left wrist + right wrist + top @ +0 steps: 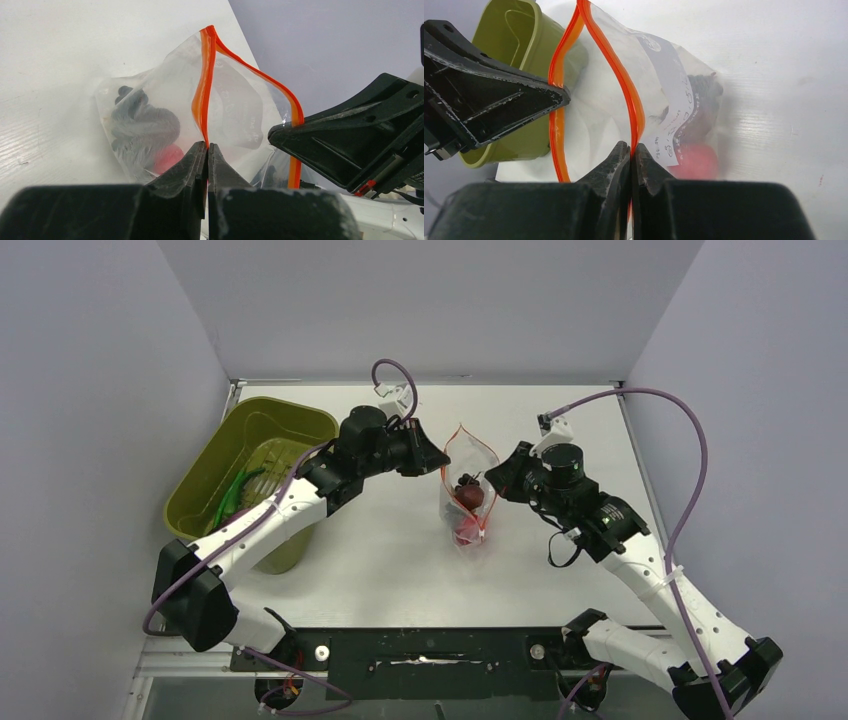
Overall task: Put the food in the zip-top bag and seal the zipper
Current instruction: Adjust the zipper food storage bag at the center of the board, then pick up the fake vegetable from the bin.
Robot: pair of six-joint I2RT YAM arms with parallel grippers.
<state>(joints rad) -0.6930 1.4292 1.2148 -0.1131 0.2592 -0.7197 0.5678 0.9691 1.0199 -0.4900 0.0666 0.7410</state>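
The small clear plastic zip-top bag [468, 502] sits mid-bench on the flat white bench [380, 560]. The left pincer [206, 146] pinches the left side of its thin orange-red zipper strip [204, 95], and the right pincer [630, 146] pinches the right side. Inside, a dark purple toy grape bunch [470, 494] lies behind a red round toy fruit [466, 531]. Far left stands the olive-green plastic tub [300, 418] (green toy pieces [236, 496] lie in it).

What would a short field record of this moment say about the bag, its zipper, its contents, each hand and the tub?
zip-top bag: clear, held between the two hands
zipper: orange strip, its two sides apart, mouth open
left hand: shut on one side of the zipper
right hand: shut on the opposite side
in bag: dark piece, red piece
olive-green tub: far left, green pieces inside
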